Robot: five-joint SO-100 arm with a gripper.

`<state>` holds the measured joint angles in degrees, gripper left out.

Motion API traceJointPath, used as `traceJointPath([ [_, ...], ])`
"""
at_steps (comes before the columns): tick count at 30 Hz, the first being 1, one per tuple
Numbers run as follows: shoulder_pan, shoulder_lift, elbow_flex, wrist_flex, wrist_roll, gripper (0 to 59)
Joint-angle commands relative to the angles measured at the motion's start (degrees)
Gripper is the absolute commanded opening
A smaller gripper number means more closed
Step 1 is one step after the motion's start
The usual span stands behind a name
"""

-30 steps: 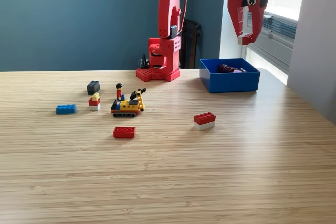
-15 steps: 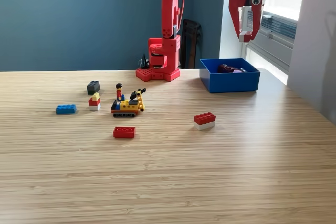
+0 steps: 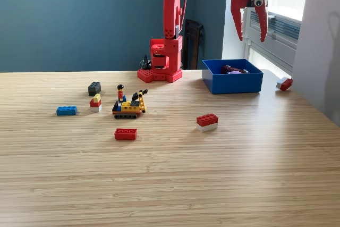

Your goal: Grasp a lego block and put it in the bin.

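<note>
My red gripper (image 3: 251,35) hangs open high above the blue bin (image 3: 232,82), with nothing between its fingers. A small red and white lego block (image 3: 285,84) shows tilted at table level to the exterior view's right of the bin, outside its walls. Dark and purple pieces (image 3: 231,69) lie inside the bin. On the table lie a red-on-white block (image 3: 207,122), a flat red block (image 3: 126,133), a blue block (image 3: 66,110), a black block (image 3: 94,88) and a small red, yellow and white stack (image 3: 95,102).
A yellow and black lego vehicle with a minifigure (image 3: 128,105) stands left of centre. The arm's red base (image 3: 160,62) sits at the table's back. The table's right edge runs close past the bin, near a pale wall (image 3: 319,41).
The gripper has opened. The red and white block it held above the bin has dropped and now shows right of the bin, outside it.
</note>
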<state>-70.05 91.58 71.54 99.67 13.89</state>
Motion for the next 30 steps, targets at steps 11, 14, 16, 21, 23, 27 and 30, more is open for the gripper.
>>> traceJointPath([
  [11,27.2,5.1,-2.1,2.4,2.0,21.6],
  [14,35.9,5.0,-1.9,2.4,2.5,21.3],
  [16,42.3,5.0,-1.5,2.4,2.3,21.5],
  [21,57.6,4.8,0.2,1.6,1.1,21.8],
  [23,62.1,4.8,1.9,0.1,0.4,22.0],
  [27,68.3,4.8,4.7,-2.0,-1.6,22.1],
  [30,71.8,4.8,5.7,-2.1,-2.7,21.6],
])
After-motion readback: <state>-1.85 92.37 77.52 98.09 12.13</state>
